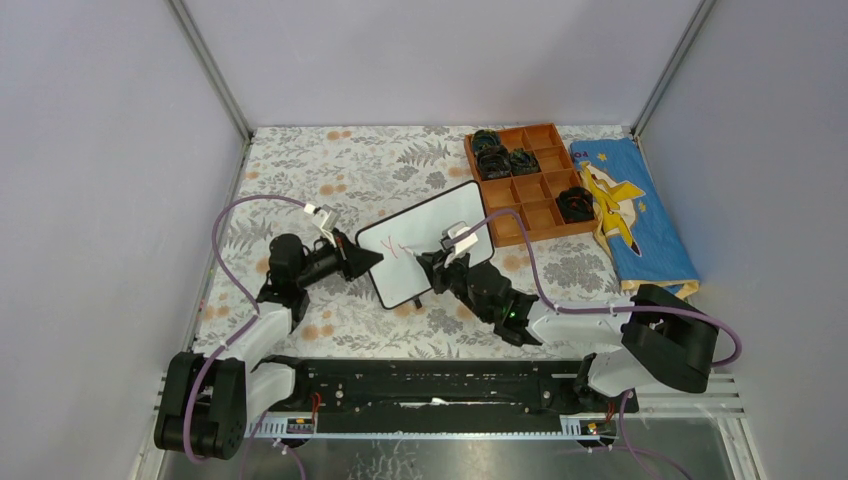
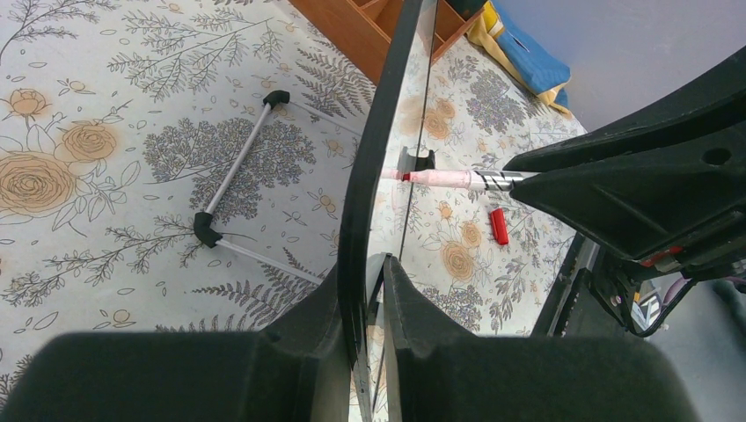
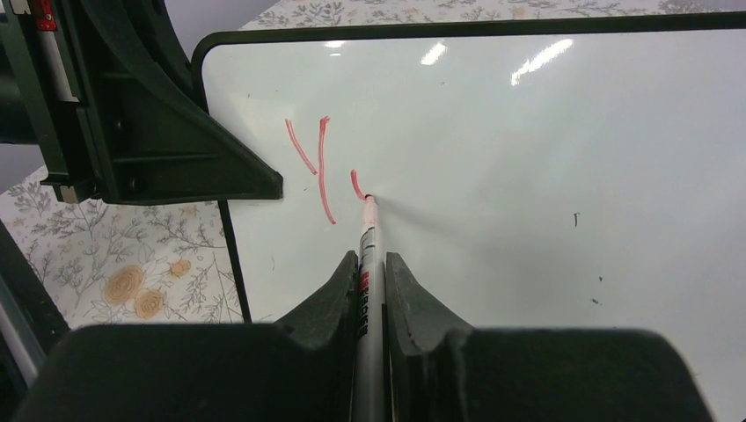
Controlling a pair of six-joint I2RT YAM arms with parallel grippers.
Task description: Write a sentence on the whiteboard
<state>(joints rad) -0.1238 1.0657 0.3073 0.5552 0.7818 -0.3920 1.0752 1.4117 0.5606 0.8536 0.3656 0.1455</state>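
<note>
The whiteboard point(image 1: 440, 225) is held tilted up off the table, and my left gripper point(image 1: 374, 258) is shut on its left edge. In the left wrist view the black frame point(image 2: 380, 141) runs edge-on between my fingers point(image 2: 376, 265). My right gripper point(image 3: 372, 257) is shut on a white marker point(image 3: 369, 237), whose red tip touches the board face point(image 3: 528, 176). Of the sentence, a red "Y" point(image 3: 322, 167) and a short curved stroke point(image 3: 355, 184) beside it show. The marker point(image 2: 449, 179) also appears from the left wrist, pressed against the board.
A brown compartment tray point(image 1: 540, 205) holding dark round parts sits at the back right, with a blue cloth point(image 1: 640, 215) beside it. A red marker cap point(image 2: 499, 226) lies on the floral tablecloth. A white rod stand with black ends point(image 2: 233, 171) lies behind the board.
</note>
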